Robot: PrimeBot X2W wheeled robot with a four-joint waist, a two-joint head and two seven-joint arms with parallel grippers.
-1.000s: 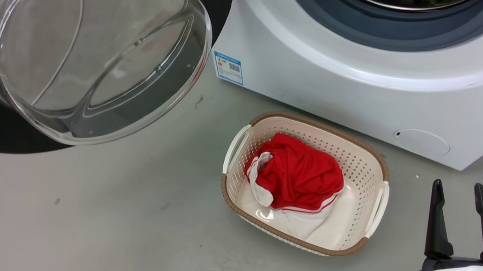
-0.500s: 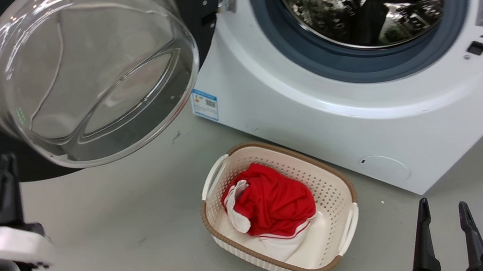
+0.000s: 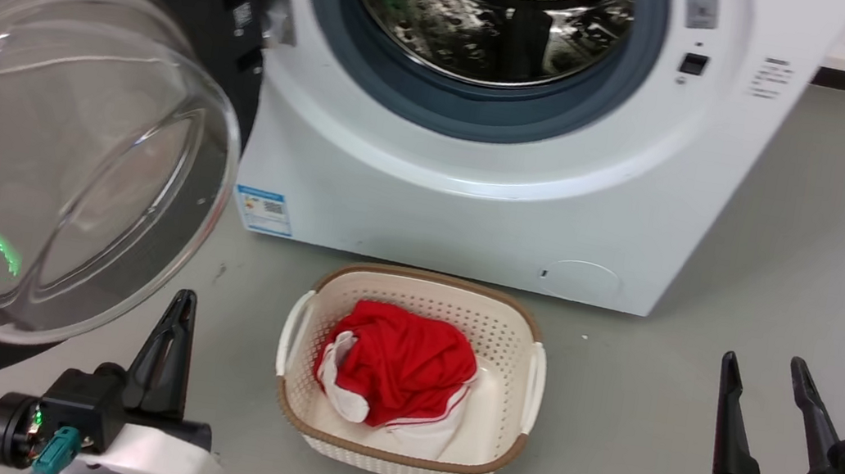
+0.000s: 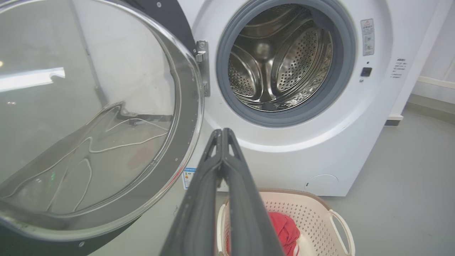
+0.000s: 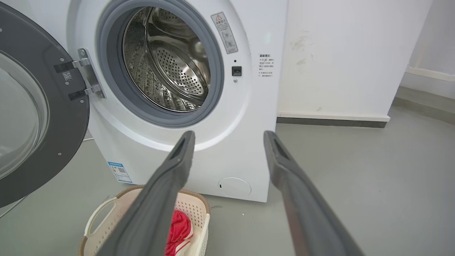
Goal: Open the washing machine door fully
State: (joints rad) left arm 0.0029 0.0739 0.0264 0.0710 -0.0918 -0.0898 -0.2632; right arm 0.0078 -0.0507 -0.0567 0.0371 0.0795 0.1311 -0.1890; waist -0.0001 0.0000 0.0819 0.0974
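The washing machine door hangs swung wide open to the left of the white washing machine, its clear glass bowl bulging toward me from the black ring. The steel drum is exposed. My left gripper is shut with nothing in it, low at the left, just under the door's bottom edge and apart from it. My right gripper stands open and empty at the lower right, well away from the machine. In the left wrist view the shut fingers point at the machine front beside the door. The right wrist view has the open gripper facing the machine, door at left.
A cream laundry basket with red and white clothing sits on the grey floor in front of the machine, between my two grippers. A white wall and skirting stand to the machine's right.
The head camera has tilted up, bringing in more of the drum. My left gripper has come up into the head view at the lower left, shut. The right gripper stays open.
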